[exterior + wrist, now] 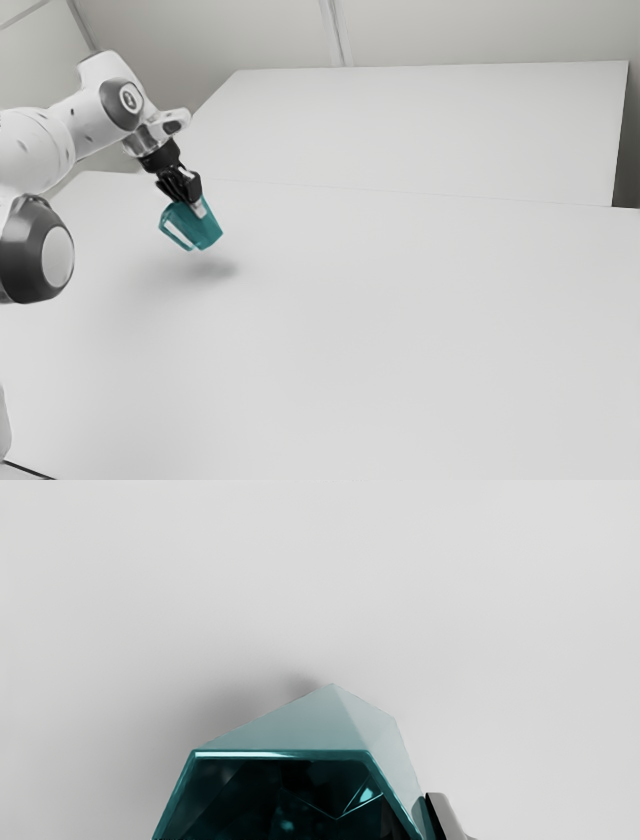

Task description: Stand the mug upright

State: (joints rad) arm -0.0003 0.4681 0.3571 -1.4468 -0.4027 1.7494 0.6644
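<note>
1. One plain white bench (pixel 400 330) spreads across the exterior view; behind it stands another pale flat surface (pixel 420 130), then a light grey wall (pixel 480 30).
2. The mug (pixel 207 229) hangs tilted above the bench, towards the exterior view's left, its soft shadow (pixel 210 270) beneath. The hand (pixel 196 205) is clamped on it.
3. The exterior view gives the mug's handle (pixel 174 239) and the white arm (pixel 90 115); the wrist view looks into the dark mouth, a fingertip (pixel 442 812) against the outer wall.
4. Teal and glossy, the mug has flat, angular sides and a straight-edged rim (pixel 280 754). The bench is smooth and matt.
</note>
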